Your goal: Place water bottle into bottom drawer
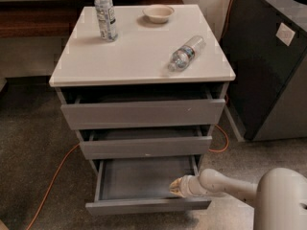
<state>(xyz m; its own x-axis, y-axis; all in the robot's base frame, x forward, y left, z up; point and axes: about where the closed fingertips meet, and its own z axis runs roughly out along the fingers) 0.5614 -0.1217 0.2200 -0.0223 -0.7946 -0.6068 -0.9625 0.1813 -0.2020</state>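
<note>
Lying on its side toward the right front of the cabinet top (129, 56), the water bottle (186, 53) is small, clear and crinkled, with a dark blue-green band around its middle. It rests diagonally, and which end bears the cap is hard to make out. The bottom drawer (144, 206) is pulled well out, showing a plain grey inside, though its rear part is hidden under the middle drawer (146, 146). That drawer and the top drawer (143, 113) both stand slightly ajar. The gripper (176, 187) hangs low over the right front corner of the bottom drawer, well apart from the water bottle. It is closed. Its pale arm (225, 186) runs off the lower right edge. A taller bottle (105, 16) stands upright at the back left, its cap cut off by the top edge, with a shallow bowl (158, 13) near it. An orange cable (48, 186) trails across the floor, and a dark unit (268, 80) stands to the right.
</note>
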